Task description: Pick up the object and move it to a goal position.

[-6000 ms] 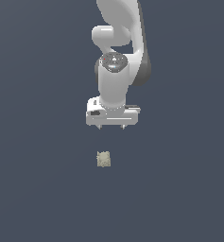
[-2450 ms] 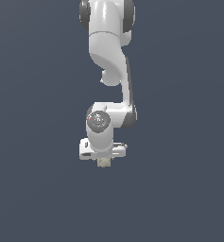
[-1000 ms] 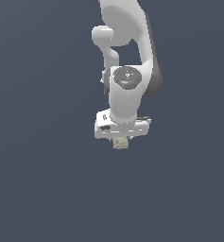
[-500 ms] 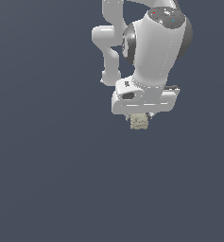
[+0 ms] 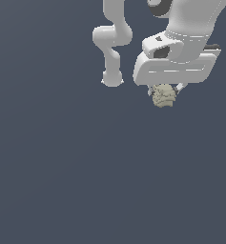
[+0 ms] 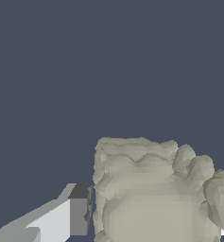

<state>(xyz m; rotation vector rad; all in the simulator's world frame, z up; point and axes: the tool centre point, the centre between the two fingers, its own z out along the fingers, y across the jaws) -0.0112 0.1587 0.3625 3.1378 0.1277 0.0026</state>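
Jaws: clamped on the object (image 5: 163, 96), which hangs under the white gripper (image 5: 165, 93).
Object: beige, lumpy, high at the exterior view's right, above the plain grey surface (image 5: 86, 181).
Wrist view: one finger (image 6: 71, 216) touches the object's (image 6: 151, 194) side.

The gripper (image 5: 165, 93) hangs high at the exterior view's right with the block (image 5: 163, 96) clamped between its fingers (image 6: 61, 218), and bare dark ground spreads below and to the exterior view's left with nothing standing on it. Only the arm's own links (image 5: 112, 45), just beside the gripper on that left side, crowd the space up there.
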